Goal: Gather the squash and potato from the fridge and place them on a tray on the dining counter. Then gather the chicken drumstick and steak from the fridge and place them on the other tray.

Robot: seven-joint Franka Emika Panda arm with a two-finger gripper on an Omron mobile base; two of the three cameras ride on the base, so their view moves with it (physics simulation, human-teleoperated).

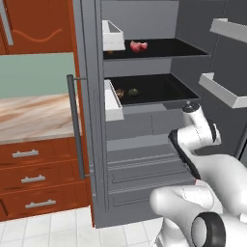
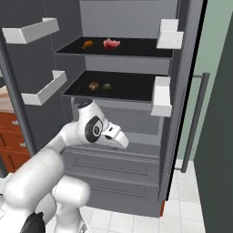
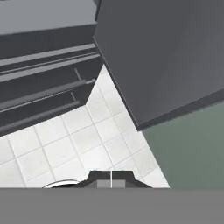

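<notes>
The fridge (image 2: 123, 91) is standing open — squash (image 2: 107, 86) and potato (image 2: 93, 85) sitting side by side on its lower shelf, steak (image 2: 111, 43) above. The jaws (image 3: 111, 178) are pressing together empty, pointing at the floor.

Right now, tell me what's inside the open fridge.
The fridge holds the steak and an orange-brown item on the upper shelf, the potato and squash on the lower. The closed drawers hide whatever they contain.
</notes>
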